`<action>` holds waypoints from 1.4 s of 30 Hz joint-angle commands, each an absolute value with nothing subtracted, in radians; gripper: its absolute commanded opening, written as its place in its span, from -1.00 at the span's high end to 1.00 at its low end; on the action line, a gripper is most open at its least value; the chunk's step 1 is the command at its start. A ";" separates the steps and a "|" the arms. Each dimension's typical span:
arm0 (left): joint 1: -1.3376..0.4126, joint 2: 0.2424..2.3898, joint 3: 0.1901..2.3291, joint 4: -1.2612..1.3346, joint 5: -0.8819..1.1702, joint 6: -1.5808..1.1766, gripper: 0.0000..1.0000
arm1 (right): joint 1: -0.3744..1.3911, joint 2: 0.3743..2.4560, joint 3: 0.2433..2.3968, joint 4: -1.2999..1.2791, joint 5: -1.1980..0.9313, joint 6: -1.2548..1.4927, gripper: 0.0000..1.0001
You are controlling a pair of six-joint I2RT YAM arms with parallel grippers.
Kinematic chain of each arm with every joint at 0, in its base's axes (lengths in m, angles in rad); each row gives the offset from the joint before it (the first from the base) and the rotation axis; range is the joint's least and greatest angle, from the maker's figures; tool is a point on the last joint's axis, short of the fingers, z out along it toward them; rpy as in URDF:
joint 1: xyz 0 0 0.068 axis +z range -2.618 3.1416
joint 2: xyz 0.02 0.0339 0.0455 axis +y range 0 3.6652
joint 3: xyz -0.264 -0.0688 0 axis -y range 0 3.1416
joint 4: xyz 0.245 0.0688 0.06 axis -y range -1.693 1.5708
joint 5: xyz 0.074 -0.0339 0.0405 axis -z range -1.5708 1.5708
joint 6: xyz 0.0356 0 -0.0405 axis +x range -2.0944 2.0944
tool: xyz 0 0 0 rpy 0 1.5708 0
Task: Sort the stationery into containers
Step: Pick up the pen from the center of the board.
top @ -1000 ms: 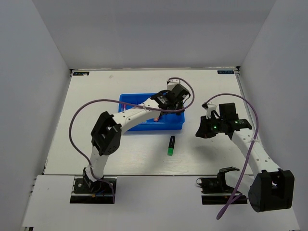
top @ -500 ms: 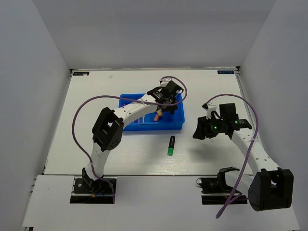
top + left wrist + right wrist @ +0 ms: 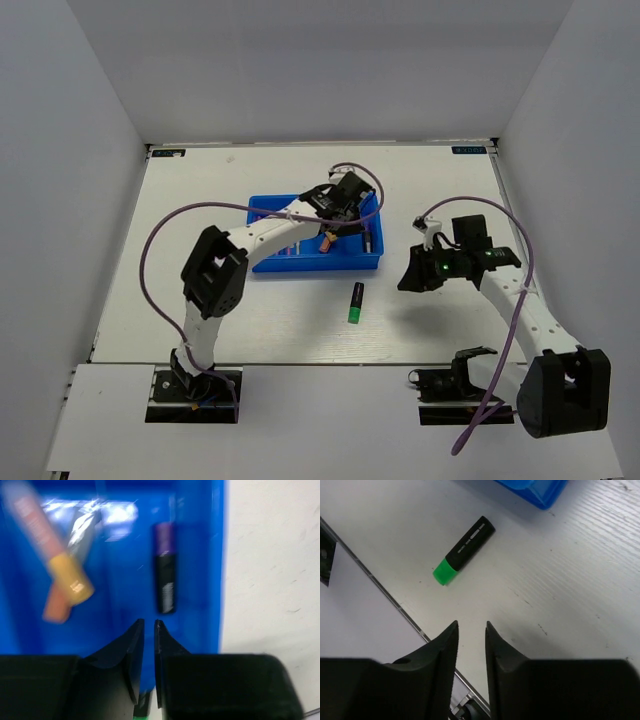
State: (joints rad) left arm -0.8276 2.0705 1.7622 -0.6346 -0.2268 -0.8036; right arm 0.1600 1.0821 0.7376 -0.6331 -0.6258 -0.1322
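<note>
The blue tray (image 3: 268,262) lies mid-table. My left gripper (image 3: 343,203) hovers over its right end, jaws almost together with only a thin slit and nothing between them (image 3: 149,622). Under it, a pink and orange highlighter (image 3: 55,575) lies slanted in one compartment. A purple and black highlighter (image 3: 165,567) lies in the rightmost compartment. A green and black highlighter (image 3: 356,302) rests on the table in front of the tray, also seen from the right wrist (image 3: 464,550). My right gripper (image 3: 412,277) hangs to its right, open and empty (image 3: 471,624).
Thin pens (image 3: 292,250) lie in the tray's left compartments. The tray's corner (image 3: 535,490) shows at the top of the right wrist view. The table's near metal edge (image 3: 380,590) runs close in front of the green highlighter. White walls enclose the table.
My left gripper has drifted a little left over the tray and its jaws have narrowed. My right gripper has edged left toward the green highlighter.
</note>
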 commanded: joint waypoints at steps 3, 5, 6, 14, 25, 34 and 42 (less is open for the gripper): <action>-0.861 1.714 1.547 -0.618 -0.342 -0.727 0.60 | 0.247 1.141 0.753 -0.585 -0.683 -0.077 0.48; -0.893 1.590 1.433 -0.635 -0.373 -0.713 0.34 | 0.316 1.199 0.768 -0.557 -0.634 -0.048 0.48; -0.906 1.446 1.296 -0.646 -0.427 -0.698 0.08 | 0.371 1.210 0.772 -0.519 -0.618 -0.007 0.36; -1.136 1.000 0.847 -0.807 -0.638 -0.828 -0.65 | 0.581 1.416 0.845 -0.379 -0.332 0.201 -0.10; -1.247 0.726 0.696 -1.049 -0.776 -1.034 -0.65 | 0.745 1.624 0.933 -0.364 -0.011 0.348 -0.15; -1.247 0.716 0.686 -1.077 -0.772 -1.045 -0.65 | 0.825 1.669 0.877 -0.342 0.141 0.364 0.06; -1.247 0.653 0.664 -1.081 -0.773 -1.046 -0.65 | 0.864 1.588 0.755 -0.339 0.135 0.299 0.73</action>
State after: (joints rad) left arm -1.2427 0.6643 0.6724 -1.0714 -0.7448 -1.0115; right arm 0.8429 1.5845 0.8318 -0.2573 0.1295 0.3271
